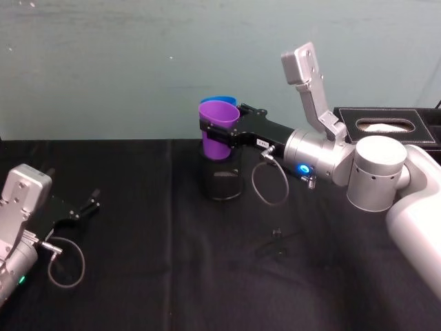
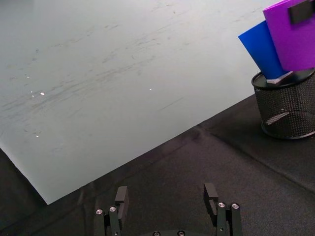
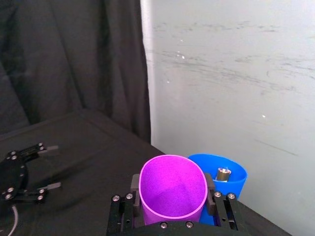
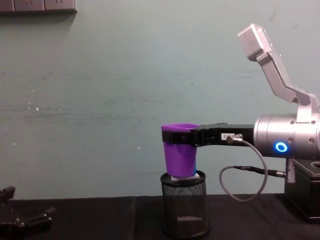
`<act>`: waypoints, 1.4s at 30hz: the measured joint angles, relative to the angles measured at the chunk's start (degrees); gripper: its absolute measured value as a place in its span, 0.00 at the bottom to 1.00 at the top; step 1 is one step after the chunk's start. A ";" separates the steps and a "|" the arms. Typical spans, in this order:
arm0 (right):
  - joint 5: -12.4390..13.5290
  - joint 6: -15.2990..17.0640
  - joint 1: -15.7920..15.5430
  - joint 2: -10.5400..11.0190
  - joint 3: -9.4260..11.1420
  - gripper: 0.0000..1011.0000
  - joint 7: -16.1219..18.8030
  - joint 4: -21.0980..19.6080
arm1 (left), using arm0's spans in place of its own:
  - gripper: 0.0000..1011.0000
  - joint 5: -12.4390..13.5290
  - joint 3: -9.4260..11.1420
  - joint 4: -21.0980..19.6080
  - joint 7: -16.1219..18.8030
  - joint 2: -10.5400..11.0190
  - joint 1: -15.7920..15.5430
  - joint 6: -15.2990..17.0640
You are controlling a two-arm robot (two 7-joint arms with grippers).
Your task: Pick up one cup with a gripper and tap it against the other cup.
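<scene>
purple cup (image 1: 219, 118) in right hand (image 1: 222, 131)

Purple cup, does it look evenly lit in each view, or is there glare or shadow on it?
Head view: the purple cup shows a pale sheen inside its rim. Right wrist view: its inside glows bright magenta, no hard glare. Chest view: its wall is matte and even, in the right tool. Left wrist view: flat, saturated, cut off by the frame's edge.

You are not seeing any words or numbers you can read; the small white label (image 1: 262, 143) on the right gripper (image 1: 219, 129) is too tiny.
</scene>
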 joint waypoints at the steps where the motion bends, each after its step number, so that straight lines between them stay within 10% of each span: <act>1: 0.00 0.02 -0.26 0.15 -0.04 0.72 0.03 -0.49 | 0.99 0.00 0.00 0.00 0.00 0.00 0.00 0.00; 24: -0.35 -1.86 -15.38 10.68 -0.90 0.72 0.39 -21.37 | 0.99 0.00 0.00 0.00 0.00 0.00 0.00 0.00; 42: -3.70 -12.42 -25.63 12.93 0.45 0.72 -0.33 -21.35 | 0.99 0.00 0.00 0.00 0.00 0.00 0.00 0.00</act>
